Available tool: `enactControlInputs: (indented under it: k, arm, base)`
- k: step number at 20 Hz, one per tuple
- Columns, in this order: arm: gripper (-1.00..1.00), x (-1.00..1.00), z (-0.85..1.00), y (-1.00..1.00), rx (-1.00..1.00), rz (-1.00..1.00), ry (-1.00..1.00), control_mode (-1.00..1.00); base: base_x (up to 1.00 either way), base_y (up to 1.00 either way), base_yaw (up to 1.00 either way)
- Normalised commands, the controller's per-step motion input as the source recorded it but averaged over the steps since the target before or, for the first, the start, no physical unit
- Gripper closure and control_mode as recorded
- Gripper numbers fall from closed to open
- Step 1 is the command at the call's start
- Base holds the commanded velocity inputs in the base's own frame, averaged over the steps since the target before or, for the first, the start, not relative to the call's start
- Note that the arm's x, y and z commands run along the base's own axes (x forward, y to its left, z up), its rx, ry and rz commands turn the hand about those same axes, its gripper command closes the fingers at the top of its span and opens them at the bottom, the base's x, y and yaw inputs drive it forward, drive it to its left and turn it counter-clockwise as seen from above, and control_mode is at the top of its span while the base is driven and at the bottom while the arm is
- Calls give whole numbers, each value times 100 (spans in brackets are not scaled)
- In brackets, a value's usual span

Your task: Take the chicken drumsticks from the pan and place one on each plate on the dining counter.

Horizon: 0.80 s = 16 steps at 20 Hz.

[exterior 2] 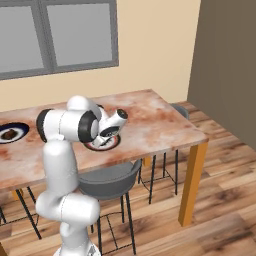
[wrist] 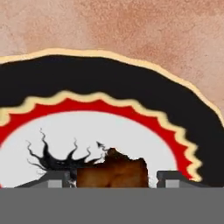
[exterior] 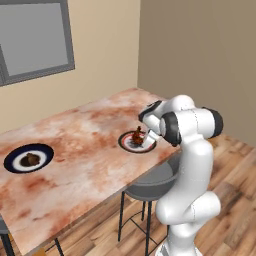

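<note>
Presently gripper (wrist: 113, 177) open around drumstick (exterior: 138, 135), over near plate (exterior: 126, 142) on dining counter (exterior: 90, 155); long axis roughly upright. Second drumstick (exterior: 31, 159) lying on far plate (exterior: 15, 162).

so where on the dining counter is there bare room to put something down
Bare reddish marbled stone counter lies between the far dark-rimmed plate and the near dark-rimmed plate, and along the window side. It is crowded at the near plate: the hand and a brown drumstick are there.

Both base views look forward and down from behind the arm, left and right, sharing the surface (exterior: 85, 150) and near plate (exterior: 127, 145); hand view sits close above that plate.
</note>
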Motion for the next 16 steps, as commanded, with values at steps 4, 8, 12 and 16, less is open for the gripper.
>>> enactControlInputs:
  k: [4,8,12,16]
  arm:
    - [-100,-34,0,-17,-2,-7,-14,-100]
    - [-100,-1,18,0,-11,0,-1,-100]
    - [-100,-26,95,-8,0,-3,-25,-100]
    - [-100,-8,100,0,0,0,-20,-100]
  base:
    - [0,0,0]
    - [0,0,0]
    - [0,0,0]
    - [0,0,0]
